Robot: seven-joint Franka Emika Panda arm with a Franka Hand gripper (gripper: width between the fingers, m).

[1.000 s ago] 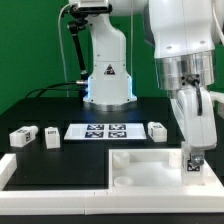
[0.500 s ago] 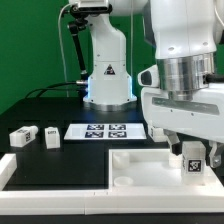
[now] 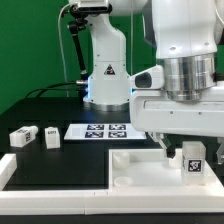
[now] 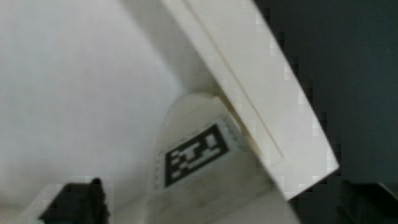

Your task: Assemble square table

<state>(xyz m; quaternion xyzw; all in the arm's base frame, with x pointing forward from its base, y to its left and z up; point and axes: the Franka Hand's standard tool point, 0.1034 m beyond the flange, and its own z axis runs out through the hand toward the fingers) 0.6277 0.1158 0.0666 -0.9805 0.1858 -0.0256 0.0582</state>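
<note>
The square table top [image 3: 140, 166], white with a raised rim, lies at the front on the exterior view's right. A white leg block [image 3: 192, 163] with a black-and-white tag stands upright in its corner. My gripper [image 3: 189, 150] hangs open just above this leg, one finger on each side, not touching it. In the wrist view the tagged leg [image 4: 199, 152] rises from the top's flat face [image 4: 80, 100] beside the rim [image 4: 267, 100], between my dark fingertips [image 4: 71, 205] of the open gripper [image 4: 217, 208]. Two loose leg blocks [image 3: 20, 137] [image 3: 52, 138] lie at the left.
The marker board [image 3: 100, 131] lies mid-table behind the top. A long white border rail [image 3: 50, 178] runs along the front. The robot base [image 3: 108, 75] stands at the back. My wide hand hides the table area behind the top's right side.
A second ago my gripper was shut on the standing leg, seen edge-on. It has let go, opened wide and turned broadside; the leg stays upright in the corner.
</note>
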